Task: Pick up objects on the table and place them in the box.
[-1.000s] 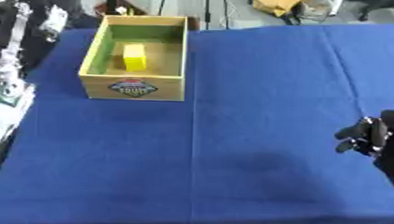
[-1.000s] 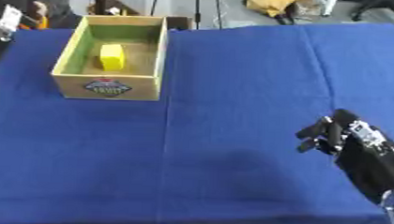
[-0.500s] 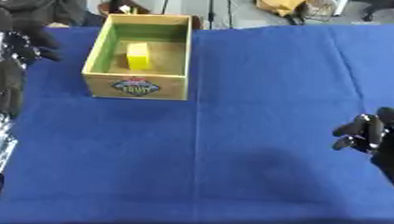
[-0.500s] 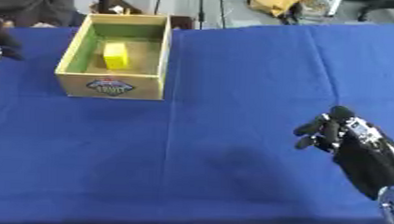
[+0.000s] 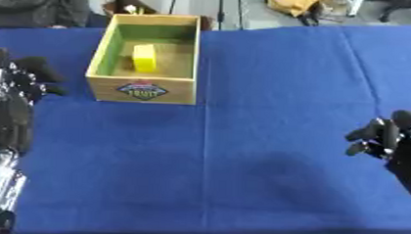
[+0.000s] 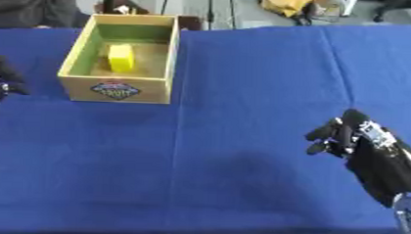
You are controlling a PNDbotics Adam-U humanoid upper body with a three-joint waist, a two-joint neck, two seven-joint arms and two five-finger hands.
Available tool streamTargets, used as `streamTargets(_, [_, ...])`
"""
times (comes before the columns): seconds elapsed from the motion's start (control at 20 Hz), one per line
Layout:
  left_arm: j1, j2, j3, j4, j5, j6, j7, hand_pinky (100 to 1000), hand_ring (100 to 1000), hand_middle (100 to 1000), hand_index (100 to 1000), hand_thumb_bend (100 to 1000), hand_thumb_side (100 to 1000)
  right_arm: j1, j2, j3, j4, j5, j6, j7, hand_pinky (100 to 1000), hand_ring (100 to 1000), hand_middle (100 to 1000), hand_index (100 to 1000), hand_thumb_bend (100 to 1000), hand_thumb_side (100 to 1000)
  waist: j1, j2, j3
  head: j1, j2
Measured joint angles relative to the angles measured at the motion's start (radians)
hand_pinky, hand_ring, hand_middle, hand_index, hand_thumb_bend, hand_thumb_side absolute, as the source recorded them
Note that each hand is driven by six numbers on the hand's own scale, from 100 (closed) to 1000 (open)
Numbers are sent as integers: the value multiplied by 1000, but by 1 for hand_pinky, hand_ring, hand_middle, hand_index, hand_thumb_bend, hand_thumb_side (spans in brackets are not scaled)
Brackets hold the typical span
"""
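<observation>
Yellow block (image 5: 144, 57) lying inside wooden box (image 5: 141, 89) near the blue table's (image 5: 242, 154) far left corner, well apart from both hands. Left hand (image 5: 17, 85) at left edge, right hand (image 6: 349, 136) near right edge, fingers curled, holding nothing.

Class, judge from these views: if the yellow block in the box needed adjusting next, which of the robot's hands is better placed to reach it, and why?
Probably the left hand: it sits just beside the box holding the yellow block, while the right hand is far across the blue table.
</observation>
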Motion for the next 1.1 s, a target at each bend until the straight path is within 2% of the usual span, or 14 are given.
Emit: streamTargets(1.1, [11, -26, 6, 22, -32, -5, -12, 535, 571, 536, 691, 254, 942, -1, 4, 0, 0, 1, 0, 0, 577, 657, 482, 385, 100, 593, -3, 5, 1, -4, -6])
